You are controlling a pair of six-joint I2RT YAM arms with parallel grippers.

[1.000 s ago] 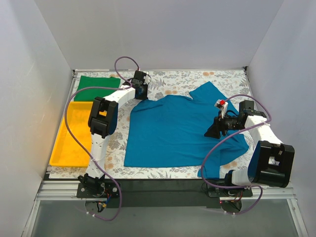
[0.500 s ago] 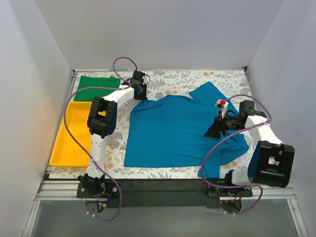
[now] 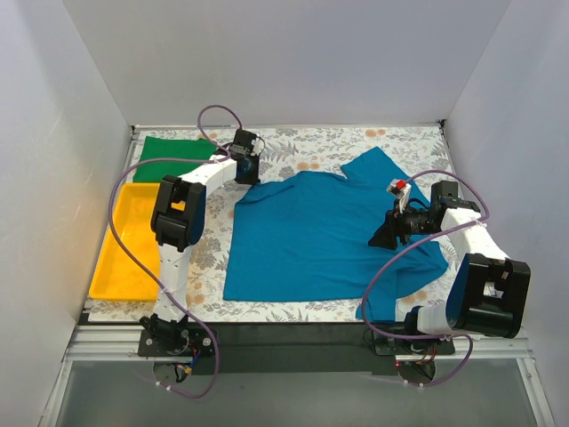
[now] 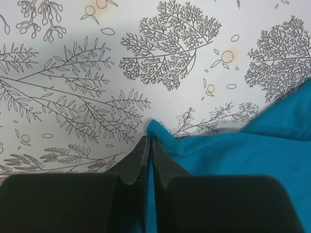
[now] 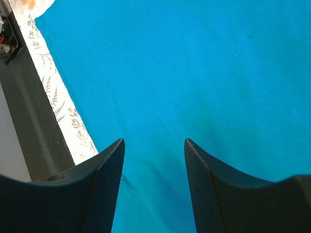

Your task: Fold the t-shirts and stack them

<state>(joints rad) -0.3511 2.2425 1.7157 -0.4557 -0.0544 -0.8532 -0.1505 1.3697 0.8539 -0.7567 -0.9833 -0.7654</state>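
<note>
Left gripper, jaws pinched shut on a corner of the spread teal-blue cotton t-shirt, has crept left, so I'm tugging it flat before folding. Right gripper unmoved, half-open and empty over the shirt. Folded bright green t-shirt sits far-left.

Top view: bright, even, diffuse light from overhead. White walls read pale grey-lilac, no glare. Soft, short shadows lie under both arms on the table. Sharp throughout; straight edges bow slightly toward the frame borders.

Left wrist view: table print crisp, faint grey shadow across the upper left. Left gripper jaws near-black, slightly soft.

Right wrist view: teal-blue t-shirt saturated, weave mostly unresolved. Dim patch between the right gripper jaws, their ribbed faces in focus.
</note>
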